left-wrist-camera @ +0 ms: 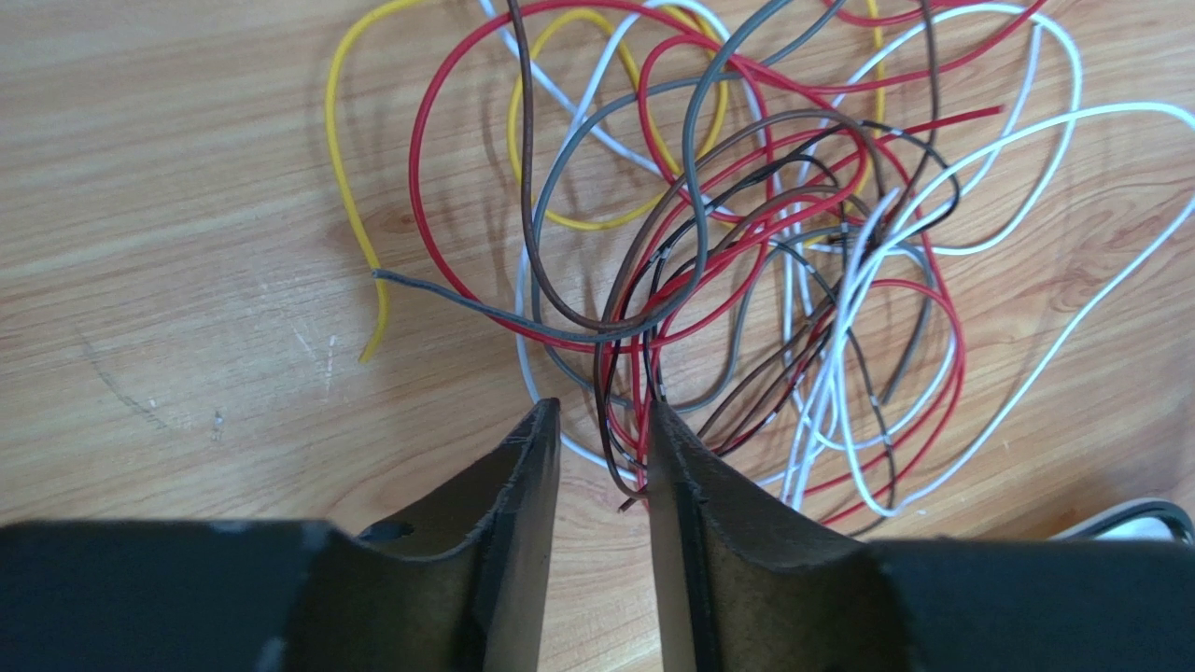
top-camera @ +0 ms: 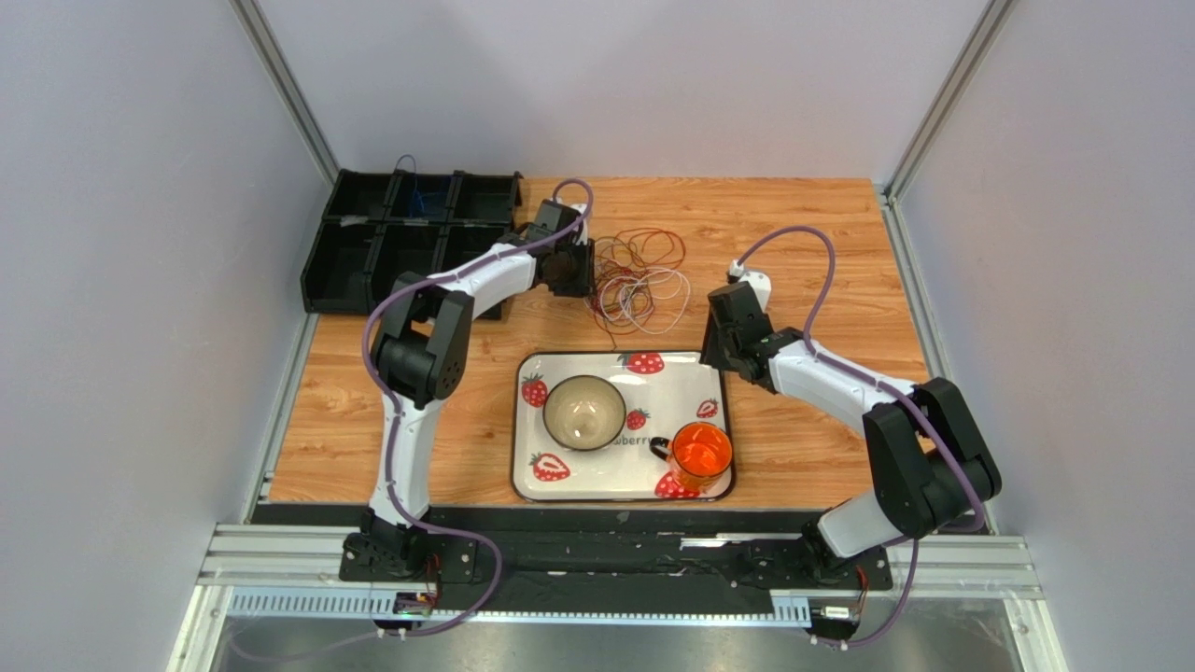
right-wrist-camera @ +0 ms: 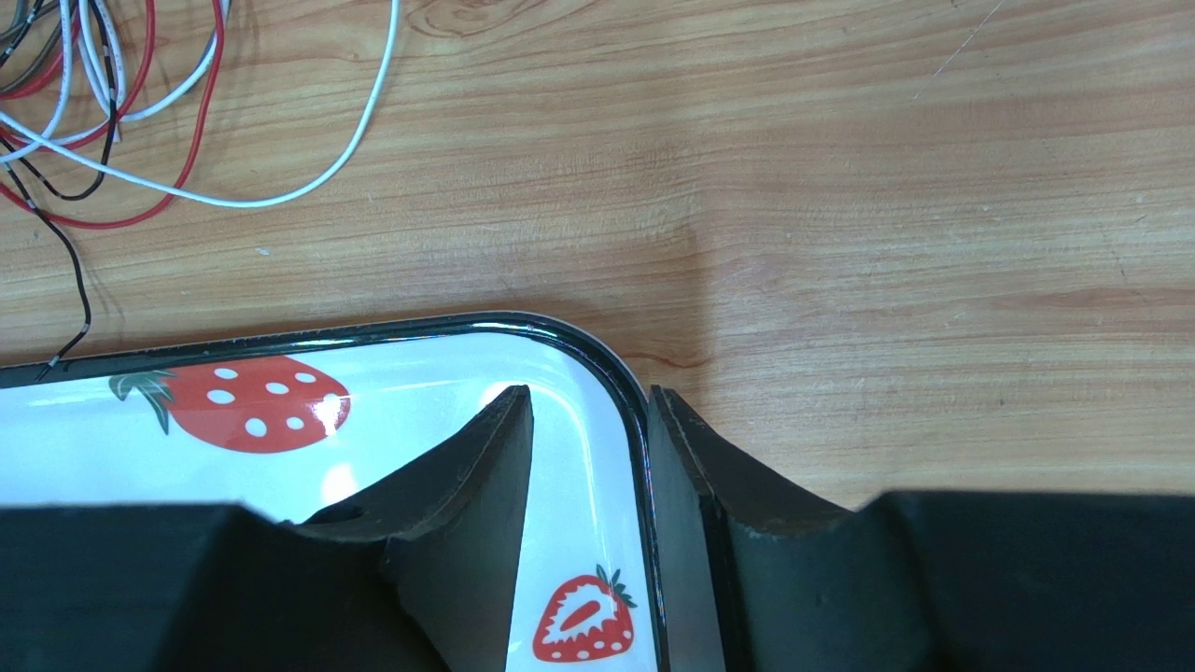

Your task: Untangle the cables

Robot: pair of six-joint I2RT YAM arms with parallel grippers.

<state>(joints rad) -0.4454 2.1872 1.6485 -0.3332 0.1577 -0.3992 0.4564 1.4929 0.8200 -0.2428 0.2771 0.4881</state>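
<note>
The cables (top-camera: 638, 273) lie in a loose tangle of red, white, yellow, grey and dark loops on the wooden table, behind the tray. In the left wrist view the tangle (left-wrist-camera: 730, 210) fills the upper half. My left gripper (top-camera: 575, 266) is at the tangle's left edge. It is open (left-wrist-camera: 601, 409), and a few red, brown and dark strands run between its fingertips, close to the right finger. My right gripper (top-camera: 725, 336) is open (right-wrist-camera: 589, 395) and empty, straddling the rim at the tray's far right corner. The edge of the tangle (right-wrist-camera: 84, 126) shows at that view's top left.
A white strawberry-print tray (top-camera: 673, 385) sits in front of the cables, and its corner shows in the right wrist view (right-wrist-camera: 421, 378). It holds a bowl (top-camera: 584, 412) and an orange cup (top-camera: 700, 452). A black compartment bin (top-camera: 407, 238) stands at the back left.
</note>
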